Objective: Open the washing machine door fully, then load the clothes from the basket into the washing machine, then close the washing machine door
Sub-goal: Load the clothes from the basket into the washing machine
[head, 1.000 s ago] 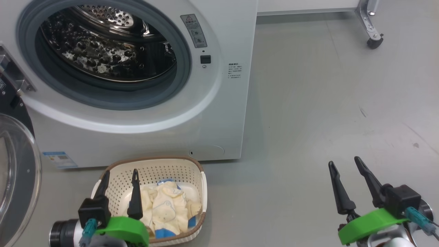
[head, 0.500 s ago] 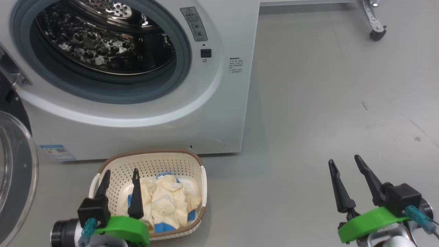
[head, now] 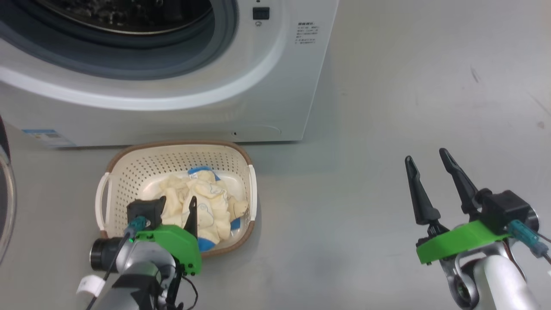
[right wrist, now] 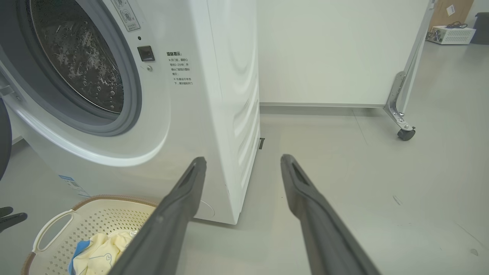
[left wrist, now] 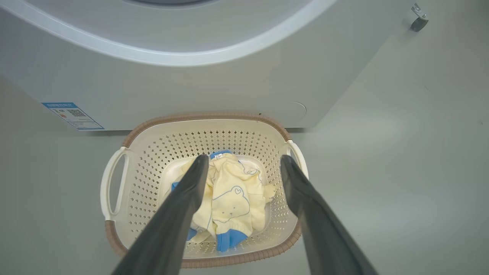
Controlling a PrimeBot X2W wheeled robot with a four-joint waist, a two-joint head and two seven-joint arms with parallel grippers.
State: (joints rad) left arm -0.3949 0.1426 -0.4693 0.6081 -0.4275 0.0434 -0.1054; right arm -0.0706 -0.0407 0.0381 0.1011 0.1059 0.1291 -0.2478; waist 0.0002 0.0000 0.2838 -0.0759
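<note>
**Clothes in the basket, left gripper poised above them**

Nearest to me, at the lower left of the head view, my left gripper (head: 178, 199) points down into the basket (head: 142, 170). Its two fingers are spread wide with nothing between them. In the left wrist view the fingers frame the clothes (left wrist: 233, 198), so I judge the arm is placed there to come down and pinch the bundle. At the lower right of the head view my right gripper (head: 426, 155) hangs over bare floor (head: 366, 129), its fingers also spread and empty. I think it stands aside so that it does not disturb the left arm.

The clothes, cream-yellow with blue trim, lie crumpled on the bottom of the basket, in the centre of the left wrist view. The basket stands on the floor just in front of the washing machine (head: 172, 116). Probably it is put there to keep the lift to the opening short.

Farther away, at the top of the head view, the opening is uncovered. The washing machine door (head: 5, 202) shows at the left edge, swung aside, so the first step looks done. The drum (right wrist: 76, 57) seems empty in the part I can see.
</note>
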